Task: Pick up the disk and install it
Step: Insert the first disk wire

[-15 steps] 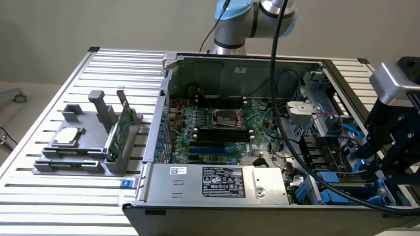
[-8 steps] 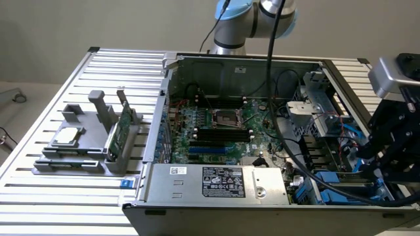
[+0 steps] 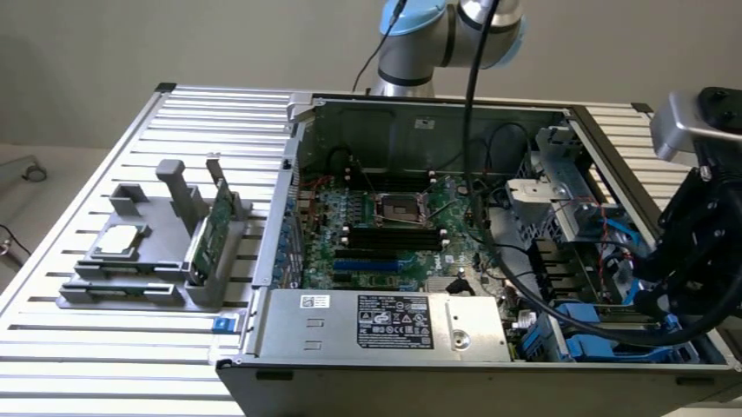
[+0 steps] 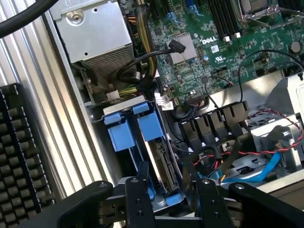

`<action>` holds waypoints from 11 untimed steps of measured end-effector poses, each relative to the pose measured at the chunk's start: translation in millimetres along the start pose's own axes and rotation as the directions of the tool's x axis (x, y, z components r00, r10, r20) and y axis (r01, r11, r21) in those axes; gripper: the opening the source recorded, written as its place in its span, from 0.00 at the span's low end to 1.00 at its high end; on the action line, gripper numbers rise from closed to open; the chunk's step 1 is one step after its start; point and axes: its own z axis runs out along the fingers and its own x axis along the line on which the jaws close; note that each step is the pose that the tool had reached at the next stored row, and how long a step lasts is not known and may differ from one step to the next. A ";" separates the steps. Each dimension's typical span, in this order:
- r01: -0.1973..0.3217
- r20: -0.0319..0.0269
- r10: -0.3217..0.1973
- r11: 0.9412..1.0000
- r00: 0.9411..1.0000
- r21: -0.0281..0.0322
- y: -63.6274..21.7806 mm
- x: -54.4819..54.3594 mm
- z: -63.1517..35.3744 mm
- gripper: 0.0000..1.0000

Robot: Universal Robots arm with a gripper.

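My gripper [image 4: 174, 176] straddles the disk [image 4: 161, 156], which stands on edge in the drive bay [image 4: 124, 105] between my parted fingers [image 4: 140, 190]; whether they clamp it, I cannot tell.

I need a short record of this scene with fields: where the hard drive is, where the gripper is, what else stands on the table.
disk: silver-grey hard drive in blue plastic carrier, on edge in the drive bay of the open grey metal computer case
gripper: black gripper, over the drive bay, nearest to the disk
holder: grey plastic holder on the slatted metal table, carrying a square silver chip and a thin green circuit card
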 end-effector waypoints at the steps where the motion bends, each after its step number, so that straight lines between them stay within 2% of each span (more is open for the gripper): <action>1: -0.017 0.001 0.017 1.000 1.000 0.001 0.0 0.0 0.0 0.42; 6: -0.102 0.005 0.102 0.995 0.995 0.006 0.0 0.0 0.1 0.42; 11: -0.186 0.010 0.186 0.982 0.982 0.012 0.0 0.0 0.0 0.42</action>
